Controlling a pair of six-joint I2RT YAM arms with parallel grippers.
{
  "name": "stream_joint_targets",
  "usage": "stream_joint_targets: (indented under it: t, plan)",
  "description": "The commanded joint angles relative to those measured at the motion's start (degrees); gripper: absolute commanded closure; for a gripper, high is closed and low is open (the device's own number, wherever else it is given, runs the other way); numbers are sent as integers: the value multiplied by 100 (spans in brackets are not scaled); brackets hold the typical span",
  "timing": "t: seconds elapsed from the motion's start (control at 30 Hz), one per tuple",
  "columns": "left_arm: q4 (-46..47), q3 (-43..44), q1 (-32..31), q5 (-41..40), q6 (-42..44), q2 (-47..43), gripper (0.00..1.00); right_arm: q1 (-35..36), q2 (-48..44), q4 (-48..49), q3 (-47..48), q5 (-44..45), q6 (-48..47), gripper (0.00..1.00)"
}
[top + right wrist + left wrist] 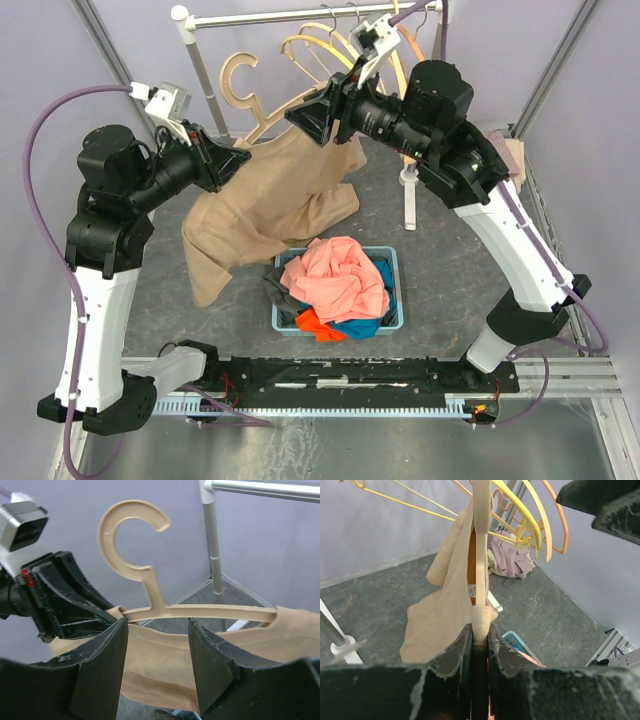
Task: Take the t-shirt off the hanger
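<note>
A tan t-shirt [270, 200] hangs from a beige plastic hanger [238, 75] held in the air in front of the rack. My left gripper [240, 158] is shut on the shirt's ribbed collar [481, 622] where it wraps the hanger's [481, 540] left end. My right gripper [305, 115] is open at the hanger's middle. In the right wrist view its jaws [157, 630] stand apart just below the hanger's bar [200, 612], with the t-shirt's neckline [165, 655] behind the gap. The right shoulder is still on the hanger.
A blue basket [392, 262] of coloured clothes sits on the floor below the shirt. Behind stands the metal rack [300, 14] with yellow and orange hangers [530, 520] and its pole [212, 540]. A pale cloth pile [512, 560] lies at the far right.
</note>
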Motion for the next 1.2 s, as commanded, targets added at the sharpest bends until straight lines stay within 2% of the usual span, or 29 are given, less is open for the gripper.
stream_joint_targets:
  t: [0.0,0.4,0.77,1.03,1.17]
  plan:
    - [333,205,-31,163,-278,-59,97,265,104,67,304,282,-472,41]
    - [335,241,-34,333,-370,1,97,682,391,166,353,974,-985,41]
    - [333,185,-41,443,-418,-18,97,765,618,247,472,1219,-1102,41]
    - [335,96,-49,398,-393,-12,97,817,812,311,604,1359,-1202,43]
    - [335,75,-56,367,-384,18,97,839,932,311,705,1392,-1230,48]
